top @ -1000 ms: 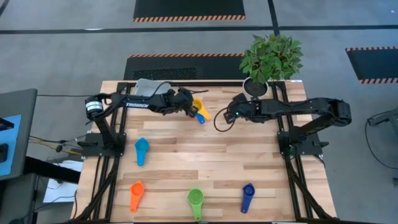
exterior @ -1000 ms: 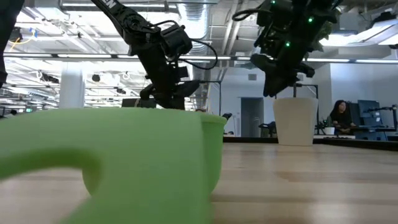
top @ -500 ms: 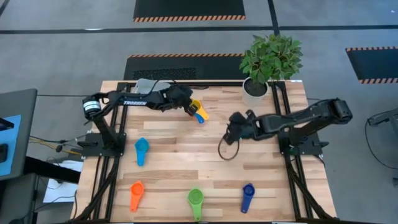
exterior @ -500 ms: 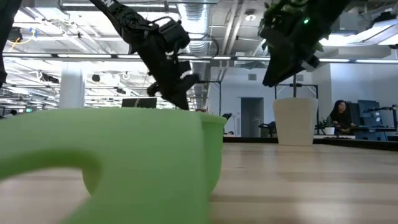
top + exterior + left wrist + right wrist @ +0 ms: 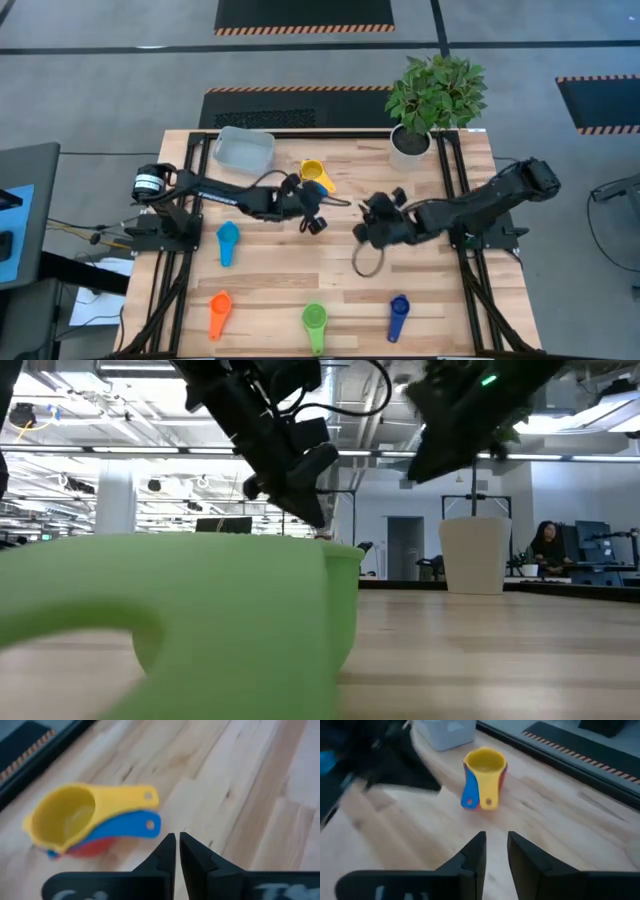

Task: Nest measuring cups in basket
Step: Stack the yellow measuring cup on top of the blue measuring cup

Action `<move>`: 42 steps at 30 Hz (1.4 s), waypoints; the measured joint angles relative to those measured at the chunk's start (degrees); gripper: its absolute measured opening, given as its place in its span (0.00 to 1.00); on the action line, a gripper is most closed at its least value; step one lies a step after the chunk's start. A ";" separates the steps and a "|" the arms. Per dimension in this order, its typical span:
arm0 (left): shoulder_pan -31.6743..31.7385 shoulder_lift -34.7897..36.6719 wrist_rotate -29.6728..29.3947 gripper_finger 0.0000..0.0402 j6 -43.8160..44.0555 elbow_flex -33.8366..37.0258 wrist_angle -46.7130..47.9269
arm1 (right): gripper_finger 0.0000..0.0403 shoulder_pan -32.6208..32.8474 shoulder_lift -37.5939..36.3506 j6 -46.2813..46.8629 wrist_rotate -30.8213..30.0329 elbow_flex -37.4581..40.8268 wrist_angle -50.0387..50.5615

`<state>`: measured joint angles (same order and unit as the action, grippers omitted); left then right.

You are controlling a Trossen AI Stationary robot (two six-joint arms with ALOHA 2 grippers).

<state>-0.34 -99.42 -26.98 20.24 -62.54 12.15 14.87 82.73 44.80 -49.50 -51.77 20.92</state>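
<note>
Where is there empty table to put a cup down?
There is bare wood between the light blue cup and the dark blue cup, above the green cup. The basket looks empty too. The middle is crowded: both grippers sit below the yellow cup stack.

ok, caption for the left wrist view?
Left end effector, fingers shut and empty, facing the nested yellow, blue and red measuring cups on the table.

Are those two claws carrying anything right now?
No. The left gripper is shut on nothing, the right gripper is open and empty; the nested cups sit on the table.
</note>
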 joint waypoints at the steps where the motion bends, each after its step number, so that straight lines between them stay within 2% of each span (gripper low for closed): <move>1: -0.50 -0.02 -1.14 0.02 0.87 0.02 1.10 | 0.25 -1.59 1.36 -2.21 1.02 -0.06 -2.54; 4: -1.27 -0.02 -4.84 0.00 4.05 0.23 2.28 | 0.22 -5.48 4.67 -8.95 4.46 0.07 -9.66; 8: -0.47 -0.02 -5.32 0.00 5.29 2.96 0.59 | 0.16 -9.43 8.19 -14.47 9.70 0.06 -15.88; 17: 0.54 -0.02 -3.86 0.00 5.96 11.33 -12.83 | 0.02 -15.37 16.70 -23.81 13.60 0.01 -25.11; 25: 2.27 -0.02 -1.33 0.00 3.90 13.00 -16.97 | 0.04 -19.93 19.86 -25.82 15.40 0.01 -28.32; 28: 3.20 -0.02 -0.26 0.00 3.92 13.00 -17.46 | 0.03 -21.33 19.88 -27.44 17.97 0.01 -30.09; 33: 4.86 -0.02 3.75 0.00 3.48 13.00 -17.94 | 0.01 -24.51 19.85 -28.77 25.80 0.01 -32.47; 39: 5.69 -0.02 5.85 0.00 5.52 13.00 -17.96 | 0.02 -27.22 19.85 -28.77 26.98 0.01 -32.22; 42: 6.29 -0.04 6.48 0.00 5.84 13.00 -17.93 | 0.01 -28.84 20.59 -28.81 29.54 -0.02 -32.79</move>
<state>5.95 -99.46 -20.50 26.08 -49.54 -5.78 -13.97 103.32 15.99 -19.96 -51.79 -11.88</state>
